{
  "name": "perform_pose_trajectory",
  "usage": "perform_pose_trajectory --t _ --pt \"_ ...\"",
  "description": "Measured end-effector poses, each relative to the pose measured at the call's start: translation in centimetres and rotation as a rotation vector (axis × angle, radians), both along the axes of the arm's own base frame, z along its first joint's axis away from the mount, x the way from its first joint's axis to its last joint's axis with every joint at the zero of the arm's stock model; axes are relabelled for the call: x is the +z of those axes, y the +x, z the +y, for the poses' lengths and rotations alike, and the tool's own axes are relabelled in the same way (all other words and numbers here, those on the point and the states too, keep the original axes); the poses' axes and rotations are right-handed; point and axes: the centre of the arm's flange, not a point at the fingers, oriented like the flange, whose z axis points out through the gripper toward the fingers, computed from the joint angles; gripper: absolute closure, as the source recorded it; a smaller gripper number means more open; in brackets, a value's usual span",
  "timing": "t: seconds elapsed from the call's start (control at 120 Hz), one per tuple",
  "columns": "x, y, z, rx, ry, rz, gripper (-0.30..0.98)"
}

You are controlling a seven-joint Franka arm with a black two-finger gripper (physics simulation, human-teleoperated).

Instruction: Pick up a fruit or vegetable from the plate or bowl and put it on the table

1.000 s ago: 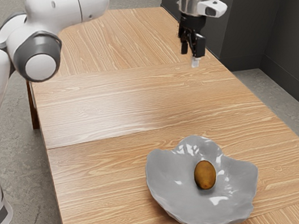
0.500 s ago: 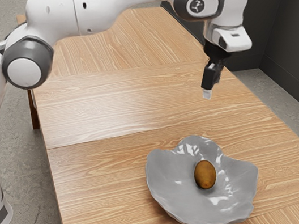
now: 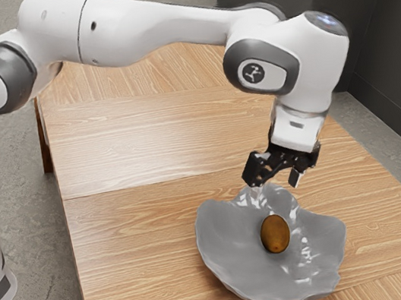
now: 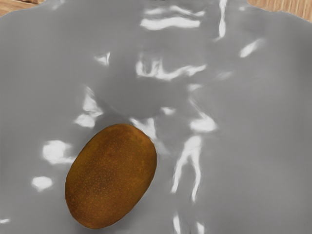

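Okay so the bowl (image 3: 229, 249) is easily the fanciest thing on this table: smooth glossy grey, petal-like, with a wavy rim that bulges out around 11, 12 and 3 o'clock in the exterior view. White highlights streak all over the inside, and the wrist view has them as squiggles and blobs around the fruit.

The kiwi (image 3: 275, 234) is sitting in the bowl, pretty much at the middle, maybe a touch toward 12 o'clock. Plump egg shape, warm brown going darker at the edges, kinda golden in patches, with fine pale speckles all over the skin up close. Its long axis runs roughly 12 to 6 in the exterior view, and there's a little dark spot near the 6 o'clock end.

My black gripper (image 3: 276, 176) is at about 12 o'clock from the kiwi, near the bowl's far rim, fingers spread with a proper gap and nothing pinched between them. The white arm (image 3: 142, 29) with dark grey joint covers reaches in from around 10 o'clock.

Table's (image 3: 136, 245) light wood planks, wavy grain, a few seams. Mottled grey floor (image 3: 32, 224) over at 9 o'clock, dark flat wall panels (image 3: 396, 32) toward 2.
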Motion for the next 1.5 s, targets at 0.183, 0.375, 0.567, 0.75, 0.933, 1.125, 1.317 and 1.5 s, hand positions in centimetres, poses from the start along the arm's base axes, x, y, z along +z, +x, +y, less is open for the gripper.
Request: perform_pose_trajectory --t 0.183,0.375,0.567,0.75,0.933,1.125,1.317,1.5 --pt "-2.1 0.0 -0.6 -0.104 0.000 -0.053 0.00" --pt "-4.3 1.3 -1.1 -0.245 -0.014 -0.057 0.00" --pt "-6.6 1.3 -1.1 -0.360 -0.006 -0.027 0.00" --pt "-8.4 1.5 -0.8 -0.435 -0.005 0.000 0.00" --pt "-10.0 1.9 -0.9 -0.492 -0.014 0.020 0.00" --pt "-10.6 2.1 -1.0 -0.534 -0.019 0.024 0.00" --pt "-10.8 2.9 0.4 -0.538 -0.013 0.024 0.00" --pt "-12.3 3.5 0.8 -0.551 -0.016 0.044 0.00"
